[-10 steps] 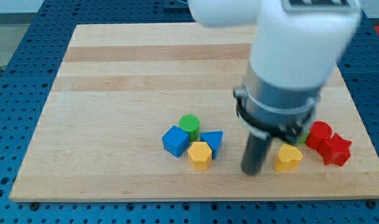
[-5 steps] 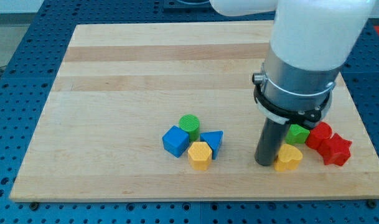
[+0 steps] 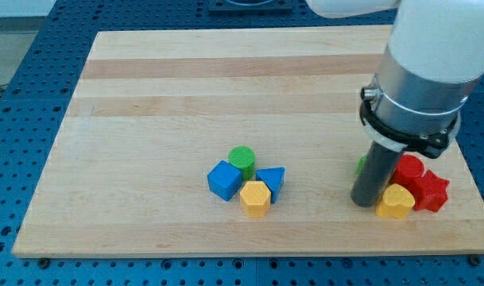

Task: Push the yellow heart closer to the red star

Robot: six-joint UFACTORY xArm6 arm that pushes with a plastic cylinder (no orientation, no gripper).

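The yellow heart (image 3: 396, 202) lies near the board's bottom right, touching the red star (image 3: 431, 191) on its right. A red cylinder (image 3: 408, 168) sits just above them, against the star. My tip (image 3: 364, 203) stands on the board right at the heart's left side, touching it or nearly so. A green block (image 3: 360, 165) is mostly hidden behind the rod.
A cluster lies at the bottom middle: a blue cube (image 3: 224, 180), a green cylinder (image 3: 242, 158), a yellow hexagon (image 3: 256, 198) and a blue triangle (image 3: 272, 180). The board's right edge (image 3: 462, 159) is close to the red star.
My tip moved to the view's right and pushed the yellow heart right until it met the red star. The green block went behind the rod.
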